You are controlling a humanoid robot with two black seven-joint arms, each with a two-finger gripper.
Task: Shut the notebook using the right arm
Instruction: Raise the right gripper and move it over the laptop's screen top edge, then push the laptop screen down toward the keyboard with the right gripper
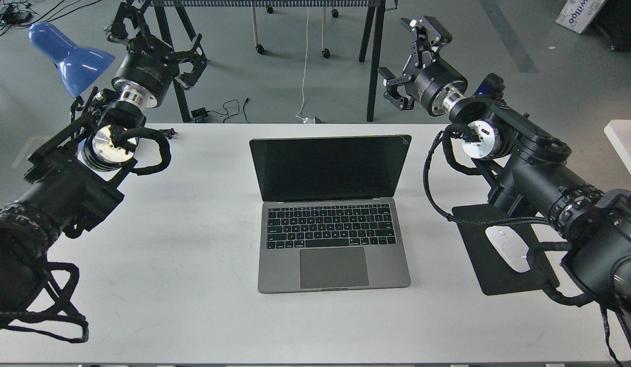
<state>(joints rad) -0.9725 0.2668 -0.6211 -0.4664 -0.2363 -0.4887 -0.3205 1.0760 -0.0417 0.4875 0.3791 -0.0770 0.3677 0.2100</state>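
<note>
1. Head view: the notebook [331, 211] sits open in the middle of the white surface [193, 255], screen black and upright, keyboard and trackpad facing the camera.
2. The right arm [524, 173] reaches in from the right side, above the surface. Its right gripper [406, 61] hangs past the far edge, up and to the right of the notebook's top right corner, not touching it. The fingers [426, 29] are spread wide with nothing between them.
3. There's a black mouse pad [478, 255] to the right of the notebook with a white mouse [506, 244] on it, and the right arm partly covers both.
4. The left arm [70, 183] is over the left side, well apart from the notebook. The left gripper [157, 38] is up near the far left corner, fingers apart and empty.
5. A blue lamp shade [70, 56] pokes in at the top left, just beside the left arm.
</note>
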